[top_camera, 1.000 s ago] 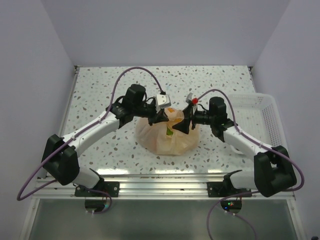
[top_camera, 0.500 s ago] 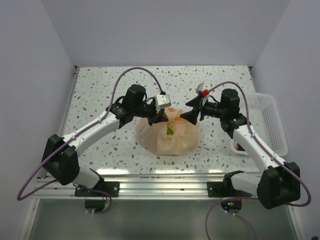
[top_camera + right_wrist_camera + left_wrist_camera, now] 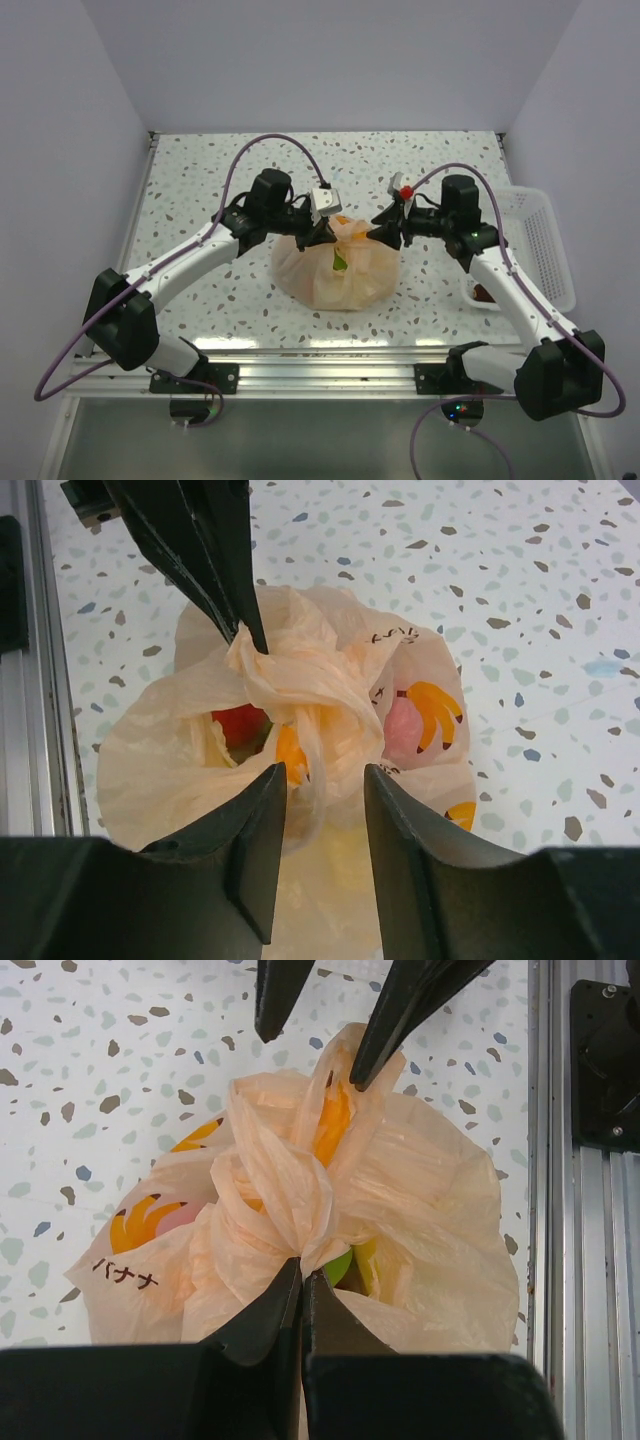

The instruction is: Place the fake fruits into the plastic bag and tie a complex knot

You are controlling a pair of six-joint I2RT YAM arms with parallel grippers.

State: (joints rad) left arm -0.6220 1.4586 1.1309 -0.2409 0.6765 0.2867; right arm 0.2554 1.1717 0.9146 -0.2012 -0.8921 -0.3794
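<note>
Right tool (image 3: 319, 773) narrower, back from knot (image 3: 300, 676)

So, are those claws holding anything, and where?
The left gripper pinches the plastic bag right at its knot; the right gripper stands open, gripping nothing.

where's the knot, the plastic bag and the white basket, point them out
knot (image 3: 285, 1190), left wrist view, middle of the twisted bunch
plastic bag (image 3: 335, 282), top view, near bulging side
white basket (image 3: 540, 245), top view, mesh inside

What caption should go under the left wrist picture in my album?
Left gripper pinches the plastic bag at its knot; right gripper hovers open opposite.
</note>
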